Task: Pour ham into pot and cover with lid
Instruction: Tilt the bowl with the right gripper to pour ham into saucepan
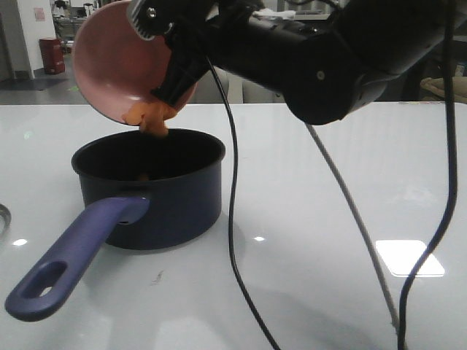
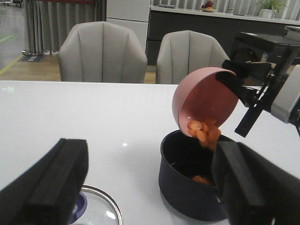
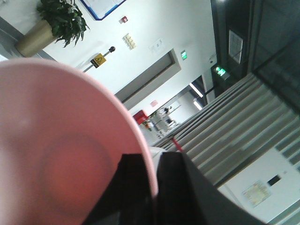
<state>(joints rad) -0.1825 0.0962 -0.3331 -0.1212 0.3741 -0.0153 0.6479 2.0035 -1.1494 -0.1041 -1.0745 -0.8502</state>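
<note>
Nearest the front camera lay the pot's long purple-blue handle (image 1: 73,259), its axis running from the pot wall toward the front-left table edge, oval hole at the near end. The pot (image 1: 157,193) itself stood upright on the white table (image 1: 328,182), mouth up, directly below the right gripper.

The right gripper (image 1: 174,69) was clamped on the rim of the pink bowl (image 1: 120,62), one finger inside and one outside. Bowl tipped steeply, mouth turned down toward the pot. The ham (image 1: 152,117), a clump of orange slices, hung at the bowl's lowest lip just above the pot's rim; a few pieces (image 2: 201,179) already lay on the pot's black floor.

The left gripper (image 2: 150,187) hovered apart from the pot, fingers spread wide, grasping nothing. The lid (image 2: 96,206) lay flat on the table just beneath it, knob up, only partly in view.

Beyond the table stood two grey chairs (image 2: 101,54).
</note>
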